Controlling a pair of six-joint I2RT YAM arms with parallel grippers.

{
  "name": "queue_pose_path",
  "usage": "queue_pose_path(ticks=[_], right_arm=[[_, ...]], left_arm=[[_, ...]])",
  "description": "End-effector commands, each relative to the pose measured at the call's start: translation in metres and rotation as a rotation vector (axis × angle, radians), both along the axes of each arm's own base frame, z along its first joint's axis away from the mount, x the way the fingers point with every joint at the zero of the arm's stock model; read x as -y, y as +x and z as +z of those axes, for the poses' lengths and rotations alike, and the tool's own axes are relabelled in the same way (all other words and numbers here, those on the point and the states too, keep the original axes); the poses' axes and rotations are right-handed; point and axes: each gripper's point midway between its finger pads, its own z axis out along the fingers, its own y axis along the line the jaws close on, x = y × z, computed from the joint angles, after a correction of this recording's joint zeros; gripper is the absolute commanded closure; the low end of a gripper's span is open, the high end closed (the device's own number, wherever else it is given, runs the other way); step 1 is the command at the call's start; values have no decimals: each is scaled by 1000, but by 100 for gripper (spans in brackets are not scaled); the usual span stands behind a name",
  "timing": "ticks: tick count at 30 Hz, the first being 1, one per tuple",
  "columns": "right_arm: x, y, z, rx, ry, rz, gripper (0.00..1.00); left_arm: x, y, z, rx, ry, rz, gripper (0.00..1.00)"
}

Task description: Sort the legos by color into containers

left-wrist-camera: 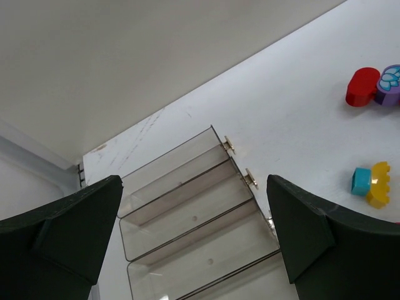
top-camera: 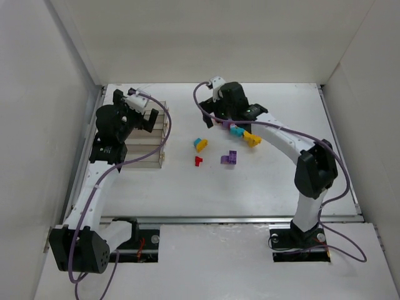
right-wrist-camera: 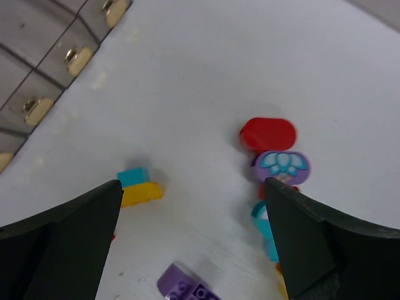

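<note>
The containers [top-camera: 149,145] are a row of clear bins at the left; the ones that show in the left wrist view [left-wrist-camera: 187,215] are empty. My left gripper [top-camera: 149,119] hovers over them, open and empty [left-wrist-camera: 194,181]. Loose legos lie mid-table: a cyan-and-yellow pair [top-camera: 200,145], a small red one [top-camera: 199,160], a purple one [top-camera: 229,157], a cyan one [top-camera: 236,130] and a yellow one [top-camera: 252,138]. My right gripper [top-camera: 214,119] is open and empty [right-wrist-camera: 192,184] above them. Its view shows a red brick [right-wrist-camera: 269,134], a purple flower-topped brick [right-wrist-camera: 281,165], the cyan-and-yellow pair [right-wrist-camera: 137,186] and the purple brick [right-wrist-camera: 187,287].
White walls enclose the table on the left, back and right. The bins' yellowish front tabs [right-wrist-camera: 80,59] face the bricks. The left wrist view also shows the red brick [left-wrist-camera: 362,86] and the cyan-and-yellow pair [left-wrist-camera: 372,183] to the right of the bins.
</note>
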Motion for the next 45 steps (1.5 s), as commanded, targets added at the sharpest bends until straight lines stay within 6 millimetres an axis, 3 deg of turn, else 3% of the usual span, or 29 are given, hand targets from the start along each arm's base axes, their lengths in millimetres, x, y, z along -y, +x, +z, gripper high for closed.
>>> queue_pose_path(ticks=[1,2,3,5,6,12,18,22,25,26,27,28,29,30,32,34,36,37,41,45], right_arm=[[-42,-27,-27,-93,60,114,0],[-52,-32,-39,-101,31,148,0],[-54,-26,-38,-101,10,144,0],[-57,-35,-77,-229,-74,173,0],[-58,-34,-80,-249,-87,172,0],[-60,-35,-85,-355,30,-1,0],[-41,-21,-86,-382,69,-188,12],[-52,-30,-78,-415,164,-217,15],[-44,-33,-93,-441,187,-306,16],[-44,-33,-83,-427,215,-308,21],[-47,-35,-81,-419,223,-312,22],[-41,-35,-88,-421,210,-340,22],[-47,-38,-80,-402,229,-341,23],[-48,-42,-82,-401,209,-348,23],[-54,-49,-87,-401,179,-372,23],[-60,-58,-101,-424,148,-373,23],[-61,-64,-112,-452,149,-364,23],[-63,-62,-110,-449,165,-367,23],[-61,-66,-124,-468,177,-390,23],[-70,-56,-130,-468,177,-391,23]], left_arm=[[12,-4,21,47,-46,-55,0],[10,-3,21,47,-45,-43,0],[12,-1,18,38,-44,-43,0],[8,0,13,30,-40,-16,0],[7,2,10,24,-29,-16,0],[5,3,-5,10,-24,8,0],[15,1,-8,11,-13,-32,0],[11,8,-3,54,-4,10,0],[12,14,-2,62,-26,52,0],[9,15,-2,63,-21,93,0],[11,15,1,78,-3,108,0],[29,10,-7,70,22,85,0],[35,9,-4,96,39,94,0],[30,7,-11,93,70,167,0],[51,-2,-14,106,83,156,0],[56,-7,-8,106,23,131,0],[57,-10,-15,66,-46,123,0],[59,-10,-12,59,-67,116,0],[48,-11,-6,34,-135,147,0],[44,-15,0,47,-141,155,0]])
